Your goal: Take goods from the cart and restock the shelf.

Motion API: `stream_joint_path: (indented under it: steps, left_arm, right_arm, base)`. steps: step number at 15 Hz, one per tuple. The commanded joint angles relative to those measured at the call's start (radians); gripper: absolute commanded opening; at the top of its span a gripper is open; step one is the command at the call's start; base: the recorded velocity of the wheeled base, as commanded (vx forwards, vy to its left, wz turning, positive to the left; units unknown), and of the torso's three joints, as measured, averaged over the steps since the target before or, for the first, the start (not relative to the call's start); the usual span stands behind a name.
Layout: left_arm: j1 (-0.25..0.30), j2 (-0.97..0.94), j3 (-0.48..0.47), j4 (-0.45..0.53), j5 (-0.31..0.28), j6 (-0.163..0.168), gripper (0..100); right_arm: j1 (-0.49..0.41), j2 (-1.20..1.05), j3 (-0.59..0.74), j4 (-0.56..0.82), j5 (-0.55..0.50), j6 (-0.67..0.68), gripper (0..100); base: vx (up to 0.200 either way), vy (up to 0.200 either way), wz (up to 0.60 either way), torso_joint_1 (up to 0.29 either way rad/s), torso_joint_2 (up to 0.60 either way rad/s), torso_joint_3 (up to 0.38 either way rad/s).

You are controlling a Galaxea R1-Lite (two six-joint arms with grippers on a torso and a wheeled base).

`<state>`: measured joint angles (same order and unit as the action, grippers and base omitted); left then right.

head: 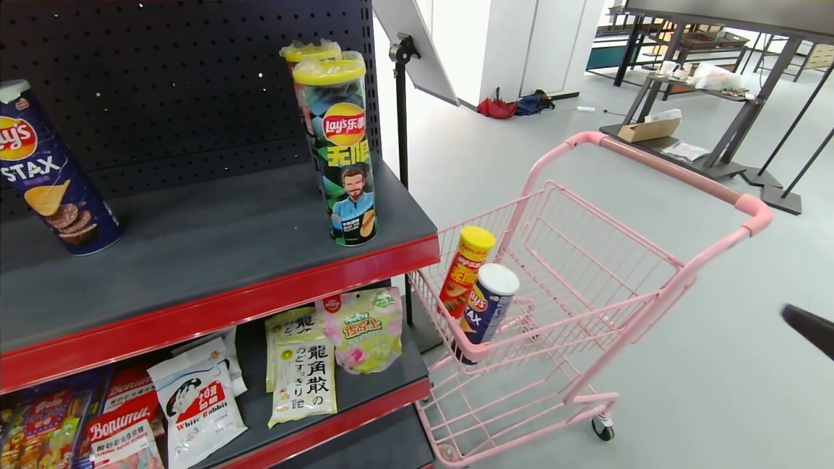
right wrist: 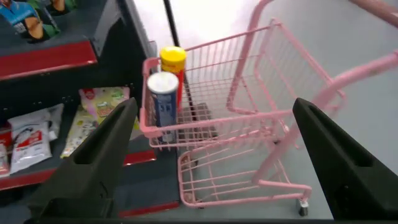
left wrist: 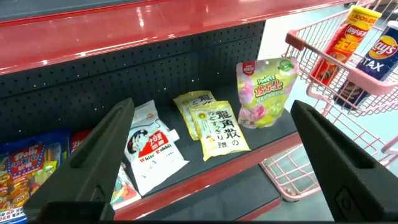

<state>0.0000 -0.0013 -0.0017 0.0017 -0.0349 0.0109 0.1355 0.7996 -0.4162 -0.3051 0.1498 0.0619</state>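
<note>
Two crisp tubes (head: 488,306) are leaning in your pink wire cart (head: 671,170) on grey floor (head: 717,404) beside the red-edged shelf (head: 195,247); left gripper (left wrist: 208,162) and right gripper (right wrist: 211,162) are holding fingers spread.

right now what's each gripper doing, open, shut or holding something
Left gripper: open, holding nothing.
Right gripper: open, holding nothing.

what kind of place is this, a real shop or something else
Probably a mock shop set up in a lab or workshop. A retail shelf holds chip cans and snack bags, with a pink shopping cart beside it, but work tables stand on the open floor behind.
</note>
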Motion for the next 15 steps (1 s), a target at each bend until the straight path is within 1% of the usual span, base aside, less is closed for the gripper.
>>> stream_joint_path:
  steps: [1,4,6,7,11,15]
  left_arm:
    - [0.0,0.001,0.0,0.0,0.0,0.0,100]
    - [0.0,0.001,0.0,0.0,0.0,0.0,100]
    - [0.0,0.001,0.0,0.0,0.0,0.0,100]
    - [0.0,0.001,0.0,0.0,0.0,0.0,100]
    - [0.0,0.001,0.0,0.0,0.0,0.0,100]
    - [0.0,0.001,0.0,0.0,0.0,0.001,100]
  right_arm:
    - [0.157,0.679,0.017,-0.436,0.079,0.022,100]
    - [0.222,0.912,-0.006,-0.606,0.079,0.018,100]
    - [0.245,0.971,-0.023,-0.617,0.082,0.019,100]
    - [0.259,1.015,-0.053,-0.618,0.083,0.022,100]
    - [0.263,1.093,-0.116,-0.618,0.103,0.022,100]
    - [0.266,1.17,-0.161,-0.635,0.102,0.022,100]
  base:
    - [0.0,0.0,0.0,0.0,0.0,0.0]
    - [0.0,0.0,0.0,0.0,0.0,0.0]
    - [0.0,0.0,0.0,0.0,0.0,0.0]
    - [0.0,0.0,0.0,0.0,0.0,0.0]
    - [0.0,0.0,0.0,0.0,0.0,0.0]
    - [0.0,0.0,0.0,0.0,0.0,0.0]
